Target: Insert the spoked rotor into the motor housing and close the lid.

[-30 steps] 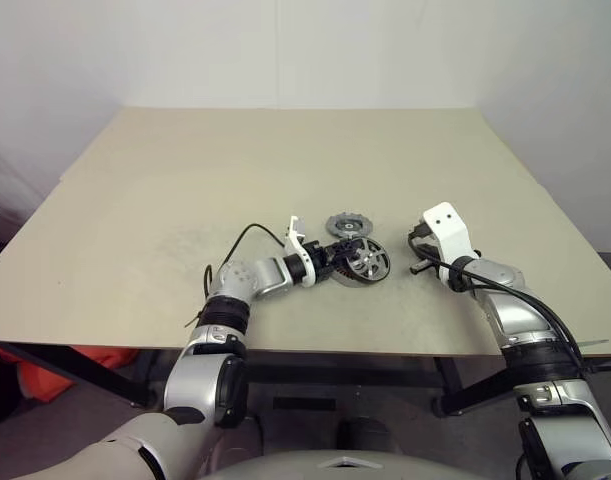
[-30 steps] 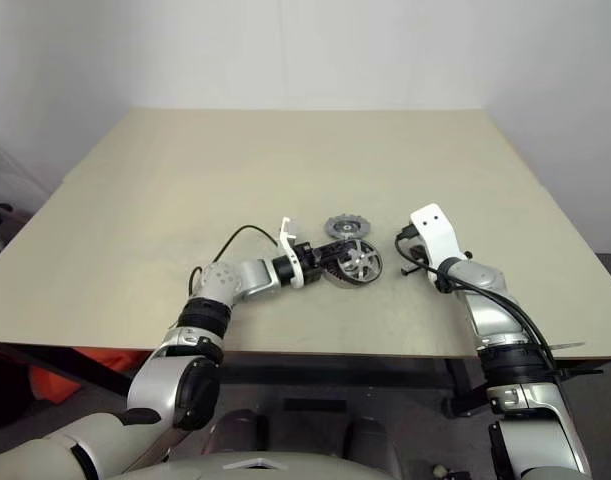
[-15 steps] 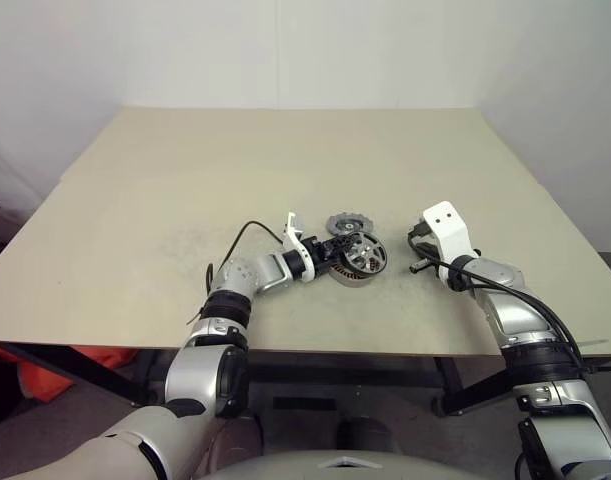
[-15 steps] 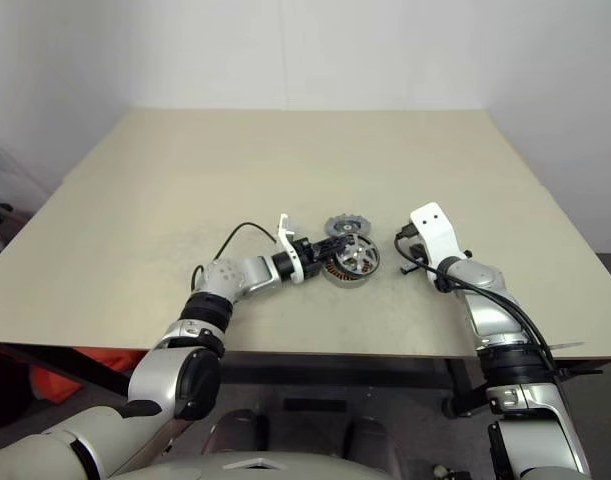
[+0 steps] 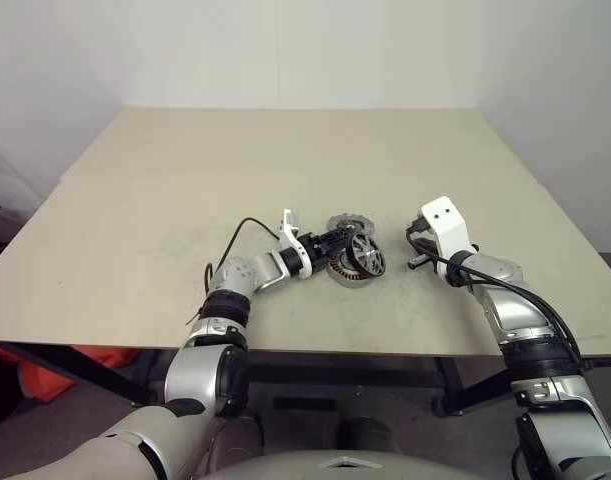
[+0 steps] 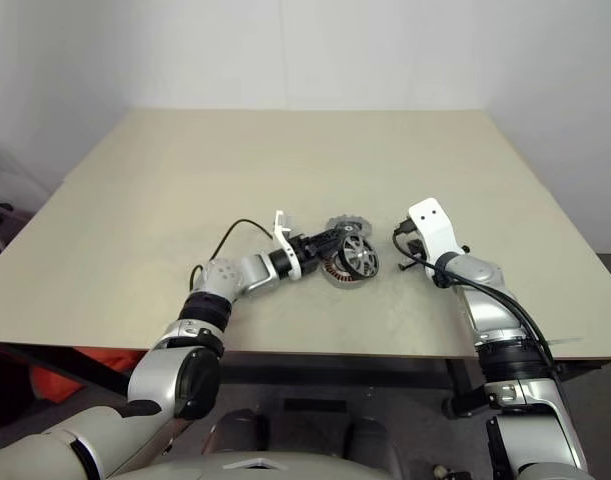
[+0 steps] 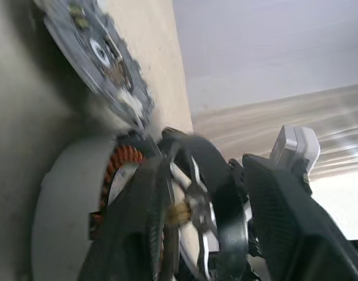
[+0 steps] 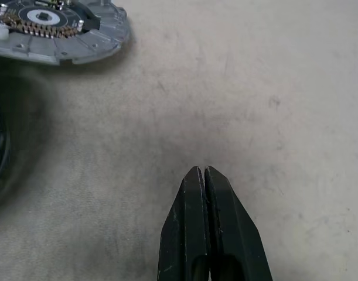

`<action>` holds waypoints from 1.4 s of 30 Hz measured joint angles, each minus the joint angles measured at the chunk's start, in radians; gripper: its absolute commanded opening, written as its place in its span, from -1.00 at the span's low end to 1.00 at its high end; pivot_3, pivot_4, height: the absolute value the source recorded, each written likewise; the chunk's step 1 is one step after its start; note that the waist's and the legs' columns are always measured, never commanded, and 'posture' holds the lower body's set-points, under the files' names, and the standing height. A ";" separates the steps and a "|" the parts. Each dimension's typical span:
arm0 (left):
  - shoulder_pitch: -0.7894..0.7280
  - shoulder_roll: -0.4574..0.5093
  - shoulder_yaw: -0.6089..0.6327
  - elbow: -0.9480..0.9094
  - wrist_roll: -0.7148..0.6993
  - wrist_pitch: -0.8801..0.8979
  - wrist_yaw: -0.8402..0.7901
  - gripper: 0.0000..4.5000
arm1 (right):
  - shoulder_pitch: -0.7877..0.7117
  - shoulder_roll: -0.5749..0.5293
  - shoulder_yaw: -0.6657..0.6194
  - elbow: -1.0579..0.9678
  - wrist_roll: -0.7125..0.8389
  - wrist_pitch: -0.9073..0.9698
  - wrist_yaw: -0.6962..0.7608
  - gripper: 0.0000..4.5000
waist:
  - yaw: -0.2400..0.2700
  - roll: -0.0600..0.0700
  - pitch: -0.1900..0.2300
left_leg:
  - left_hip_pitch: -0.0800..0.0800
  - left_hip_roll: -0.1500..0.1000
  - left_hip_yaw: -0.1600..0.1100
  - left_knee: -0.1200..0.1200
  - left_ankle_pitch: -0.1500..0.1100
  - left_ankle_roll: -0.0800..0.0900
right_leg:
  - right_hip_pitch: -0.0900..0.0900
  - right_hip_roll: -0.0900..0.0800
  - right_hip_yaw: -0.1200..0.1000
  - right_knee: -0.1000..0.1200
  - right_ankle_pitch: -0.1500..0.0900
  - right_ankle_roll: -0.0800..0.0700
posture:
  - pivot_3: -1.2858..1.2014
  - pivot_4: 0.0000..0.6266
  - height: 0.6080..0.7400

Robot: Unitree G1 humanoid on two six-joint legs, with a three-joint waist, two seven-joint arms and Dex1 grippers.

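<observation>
Left gripper (image 5: 337, 243), fingers seemingly still around the tilted spoked rotor (image 5: 365, 254) over the motor housing (image 5: 347, 270) at worktop (image 5: 135, 200) centre — it may jam crooked; right gripper (image 8: 207, 193) closed, empty, three o'clock.

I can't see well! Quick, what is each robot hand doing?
Left tool: fingers straddle the shiny silver spoked rotor; grip uncertain.
Right tool: closed, empty, above the beige table.

Bare test room or lab: plain beige table (image 5: 165, 200), blank white walls (image 5: 285, 50), motor parts (image 5: 347, 224) laid out.
</observation>
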 measured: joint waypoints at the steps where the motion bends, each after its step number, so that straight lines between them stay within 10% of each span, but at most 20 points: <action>1: 0.000 0.001 0.005 0.000 0.001 -0.007 0.004 -0.11 | 0.000 0.000 0.000 0.000 -0.001 0.000 0.000 -1.00 | 0.000 0.000 0.000 | 0.000 0.000 0.000 0.000 0.000 0.000 | 0.000 0.000 0.000 0.000 0.000 0.000 | 0.03 -1.00 1.00; 13: 0.054 0.041 0.021 -0.135 -0.002 -0.030 0.011 -0.11 | -0.004 0.034 -0.028 -0.060 0.088 -0.006 0.083 -1.00 | -0.003 0.001 0.001 | 0.000 0.001 0.000 0.000 0.000 0.000 | -0.001 0.000 -0.001 0.000 0.000 0.000 | 0.03 -1.00 1.00; 24: 0.321 0.258 -0.327 -0.618 0.260 -0.226 -0.079 -0.11 | 0.113 0.010 -0.049 -0.224 0.260 0.042 0.260 -1.00 | 0.001 0.001 0.001 | 0.001 0.001 0.000 0.000 0.000 0.000 | 0.000 0.000 -0.001 0.000 0.000 0.001 | 0.03 -1.00 1.00; 42: 0.373 0.293 -0.369 -0.671 0.346 -0.335 -0.075 -0.11 | 0.098 -0.002 -0.005 -0.234 0.259 0.034 0.286 -1.00 | -0.006 0.002 0.001 | 0.002 0.002 0.000 -0.001 0.001 -0.001 | 0.000 0.001 0.000 0.001 0.000 0.001 | 0.03 -1.00 1.00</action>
